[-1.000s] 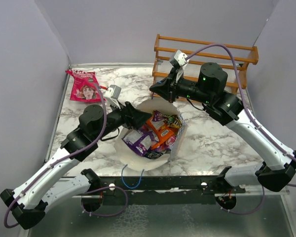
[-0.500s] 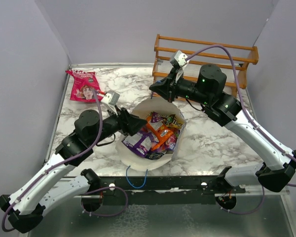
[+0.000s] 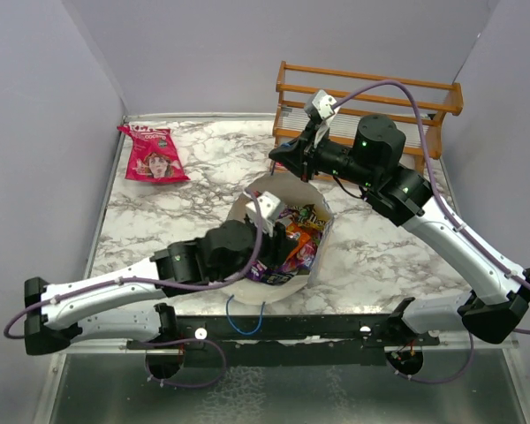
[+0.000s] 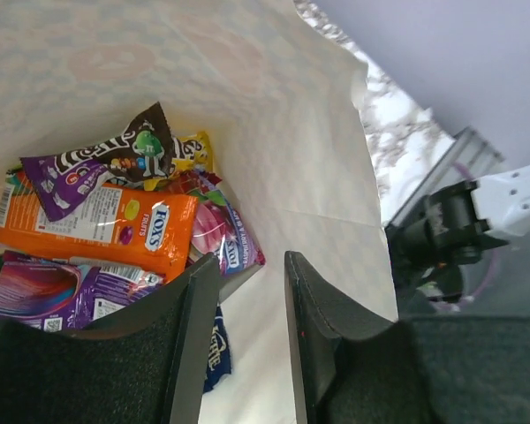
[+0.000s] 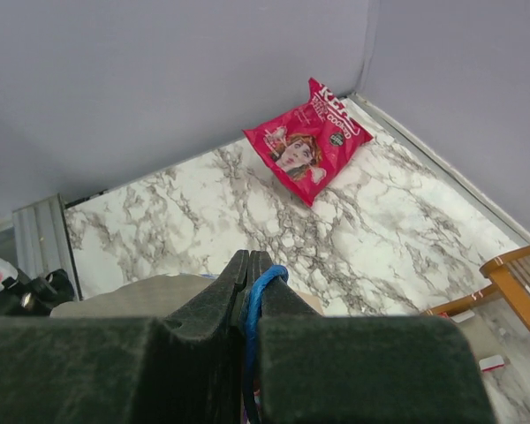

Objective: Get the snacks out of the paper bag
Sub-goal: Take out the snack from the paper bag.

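The paper bag [image 3: 283, 182] stands open mid-table, cream inside [image 4: 274, 132]. Several snacks [image 3: 299, 237] lie in it: an orange packet [image 4: 97, 225], a purple-brown one [image 4: 106, 163], a pink one [image 4: 221, 234], a purple one [image 4: 44, 291] and a blue one [image 4: 214, 349]. My left gripper [image 3: 263, 247] is inside the bag's mouth; in the left wrist view it [image 4: 247, 261] is empty and only partly open, just above the packets. My right gripper [image 3: 284, 161] is shut on the bag's far blue cord handle [image 5: 263, 283] and holds it up. The pink-red bag with a face [image 3: 155, 155] lies flat at the far left.
A wooden rack [image 3: 371, 97] stands at the back right, close behind my right gripper. The bag's other blue handle [image 3: 241, 318] hangs over the near table edge. Purple walls close the left, back and right sides.
My left arm has dropped and swung right, bringing its gripper from the bag's left rim into the bag's mouth. The right arm and the bag have stayed put.
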Controlling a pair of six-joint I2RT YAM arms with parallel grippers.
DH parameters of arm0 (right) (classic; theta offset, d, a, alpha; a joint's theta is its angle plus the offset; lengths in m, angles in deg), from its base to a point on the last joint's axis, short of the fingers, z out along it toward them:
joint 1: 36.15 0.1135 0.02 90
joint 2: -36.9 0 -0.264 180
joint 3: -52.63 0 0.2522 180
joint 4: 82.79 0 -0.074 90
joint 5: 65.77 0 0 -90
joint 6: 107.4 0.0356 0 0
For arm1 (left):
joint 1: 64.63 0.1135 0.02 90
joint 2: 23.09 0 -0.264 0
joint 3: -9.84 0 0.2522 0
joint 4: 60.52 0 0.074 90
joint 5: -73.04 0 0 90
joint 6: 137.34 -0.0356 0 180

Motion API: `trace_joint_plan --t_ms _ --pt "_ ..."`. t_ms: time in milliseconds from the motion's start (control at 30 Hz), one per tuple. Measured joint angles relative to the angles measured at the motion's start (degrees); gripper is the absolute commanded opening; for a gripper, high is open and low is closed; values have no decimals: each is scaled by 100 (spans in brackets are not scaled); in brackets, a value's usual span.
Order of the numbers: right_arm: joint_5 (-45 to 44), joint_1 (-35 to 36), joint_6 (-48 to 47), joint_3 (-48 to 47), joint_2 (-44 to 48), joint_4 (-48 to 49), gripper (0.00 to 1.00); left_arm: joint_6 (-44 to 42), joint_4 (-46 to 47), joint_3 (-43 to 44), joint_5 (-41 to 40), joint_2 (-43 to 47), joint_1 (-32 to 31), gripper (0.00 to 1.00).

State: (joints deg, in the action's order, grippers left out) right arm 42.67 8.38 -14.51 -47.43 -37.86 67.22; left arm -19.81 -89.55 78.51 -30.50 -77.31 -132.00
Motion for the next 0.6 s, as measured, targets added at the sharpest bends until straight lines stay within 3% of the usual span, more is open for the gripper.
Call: trace_joint_plan --t_ms 167,400,600 --pt "-61 0 -20 0 0 -2 2 -162 223 -15 -1207 -745 -772 38" --pt "-83 0 -13 2 114 -39 2 -313 927 -535 -1759 -1445 -662 42" --pt "-81 0 9 2 179 -52 2 -428 1596 -535 -1755 -2111 -107 47"
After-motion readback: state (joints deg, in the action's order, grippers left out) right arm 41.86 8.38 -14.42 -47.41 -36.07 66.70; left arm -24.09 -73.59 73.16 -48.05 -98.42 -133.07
